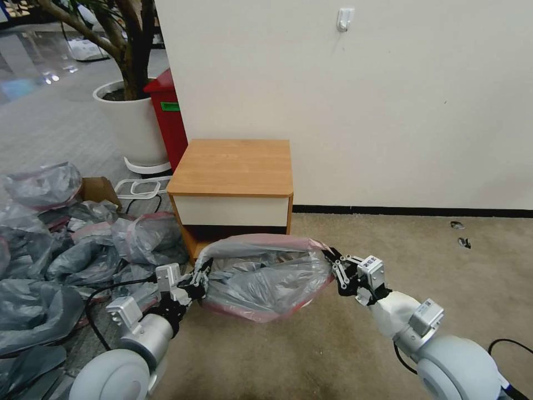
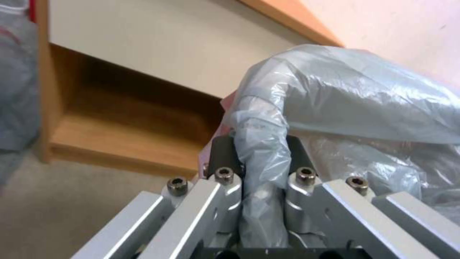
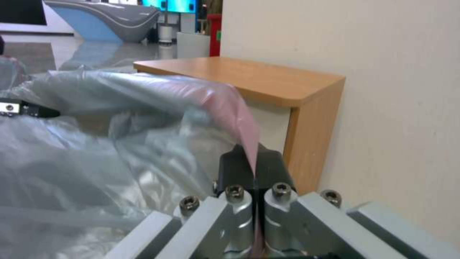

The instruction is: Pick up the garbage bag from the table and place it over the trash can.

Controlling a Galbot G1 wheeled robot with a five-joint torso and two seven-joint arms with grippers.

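Both pincers, the left pincer (image 1: 201,280) and the right pincer (image 1: 332,261), pinch tight on the garbage bag (image 1: 266,278), stretching it wide just before the desk (image 1: 233,166). Picking up looks done; putting it over the trash can is left, and no can shows.

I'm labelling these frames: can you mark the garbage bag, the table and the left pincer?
garbage bag (image 1: 266,280), head view: grey crinkled middle.
table (image 1: 236,164), head view: bare wooden top.
left pincer (image 2: 261,151), left wrist view: between fingertips, shut on bag.
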